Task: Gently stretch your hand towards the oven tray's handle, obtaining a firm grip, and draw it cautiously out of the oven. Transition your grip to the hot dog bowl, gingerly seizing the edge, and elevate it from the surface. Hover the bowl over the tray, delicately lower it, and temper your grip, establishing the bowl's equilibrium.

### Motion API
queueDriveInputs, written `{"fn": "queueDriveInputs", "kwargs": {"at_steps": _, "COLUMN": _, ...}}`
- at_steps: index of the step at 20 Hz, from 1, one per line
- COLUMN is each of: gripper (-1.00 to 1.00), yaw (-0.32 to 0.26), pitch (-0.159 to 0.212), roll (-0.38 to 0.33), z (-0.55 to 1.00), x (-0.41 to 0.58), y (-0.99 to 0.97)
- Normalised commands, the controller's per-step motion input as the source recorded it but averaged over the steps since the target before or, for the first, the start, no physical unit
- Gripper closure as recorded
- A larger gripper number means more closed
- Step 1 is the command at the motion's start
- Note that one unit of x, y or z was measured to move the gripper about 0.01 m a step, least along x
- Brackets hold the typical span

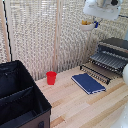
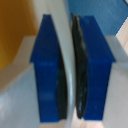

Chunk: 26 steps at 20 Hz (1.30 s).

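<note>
Fingers [image 2: 70, 65], blue padded blocks, pinch the white rim of the small round hot dog bowl [image 1: 88, 24], which hangs high in the air; flat dark wire oven tray [image 1: 107, 61], drawn out of the black boxy toaster oven [image 1: 116, 47], lies below the fingers and off toward the exterior view's right, long bars across the oven front; lowering onto it looks next; no readable writing or brands.

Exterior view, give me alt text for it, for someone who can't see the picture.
The gripper holds the hot dog bowl by its rim, high in the air near the oven, whose oven tray is drawn out. On the wooden table sit a red cup, a dark blue book and a black fabric bin.
</note>
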Motion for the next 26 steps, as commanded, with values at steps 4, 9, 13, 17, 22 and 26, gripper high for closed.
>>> {"fn": "queueDriveInputs", "kwargs": {"at_steps": 4, "gripper": 1.00, "yaw": -0.179, "pitch": 0.000, "roll": 0.001, "z": 0.01, "x": 0.000, "y": -0.72}}
{"fn": "queueDriveInputs", "kwargs": {"at_steps": 9, "gripper": 1.00, "yaw": -0.174, "pitch": 0.000, "roll": 0.007, "z": -0.08, "x": 0.000, "y": -0.74}}
{"fn": "queueDriveInputs", "kwargs": {"at_steps": 13, "gripper": 1.00, "yaw": -0.153, "pitch": 0.000, "roll": 0.016, "z": -0.19, "x": 0.000, "y": -0.78}}
{"fn": "queueDriveInputs", "kwargs": {"at_steps": 17, "gripper": 1.00, "yaw": -0.127, "pitch": 0.000, "roll": 0.029, "z": -0.21, "x": 0.000, "y": -0.82}}
{"fn": "queueDriveInputs", "kwargs": {"at_steps": 22, "gripper": 1.00, "yaw": -0.088, "pitch": 0.022, "roll": 0.049, "z": -0.21, "x": 0.002, "y": -0.86}}
{"fn": "queueDriveInputs", "kwargs": {"at_steps": 26, "gripper": 1.00, "yaw": -0.062, "pitch": 0.039, "roll": 0.067, "z": -0.27, "x": -0.015, "y": -0.79}}
